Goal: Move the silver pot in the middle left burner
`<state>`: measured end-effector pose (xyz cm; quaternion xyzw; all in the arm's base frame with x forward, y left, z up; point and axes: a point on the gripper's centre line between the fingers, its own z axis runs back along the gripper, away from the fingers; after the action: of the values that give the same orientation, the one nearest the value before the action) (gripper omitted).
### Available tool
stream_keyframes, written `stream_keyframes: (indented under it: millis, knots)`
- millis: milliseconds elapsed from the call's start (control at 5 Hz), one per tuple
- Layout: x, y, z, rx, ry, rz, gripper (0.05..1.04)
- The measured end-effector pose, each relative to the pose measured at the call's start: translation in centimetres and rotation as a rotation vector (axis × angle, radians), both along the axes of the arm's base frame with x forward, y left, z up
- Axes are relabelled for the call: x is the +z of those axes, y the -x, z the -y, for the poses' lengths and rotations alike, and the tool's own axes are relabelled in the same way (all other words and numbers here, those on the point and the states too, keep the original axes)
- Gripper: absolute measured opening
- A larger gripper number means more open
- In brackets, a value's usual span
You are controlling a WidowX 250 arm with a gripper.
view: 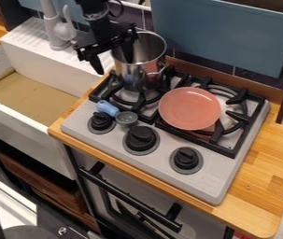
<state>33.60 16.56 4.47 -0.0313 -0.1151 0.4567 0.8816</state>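
The silver pot (140, 72) stands on the left side of the stove's black grate, toward the back, with its handle facing right. At the pot's left rim is my black gripper (113, 66), its two fingers spread apart. One finger hangs outside the pot on the left, and the other is over the pot's mouth, with its tip seeming to dip inside. The left burner (142, 101) is partly covered by the pot.
A pink plate (189, 108) lies on the right burner. A small blue-handled ladle (126, 118) rests at the grate's front left, beside the knobs. The white sink (28, 120) is to the left, and a blue panel (224, 35) stands behind the stove.
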Motion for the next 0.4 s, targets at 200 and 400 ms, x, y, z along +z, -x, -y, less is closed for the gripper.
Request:
stream_keyframes:
  millis: [200,400]
  knots:
    - [0.63,0.19,-0.35,0.023,0.022,-0.022,0.997]
    - [0.59,1.12,-0.83,-0.024,0.021,-0.058,0.997]
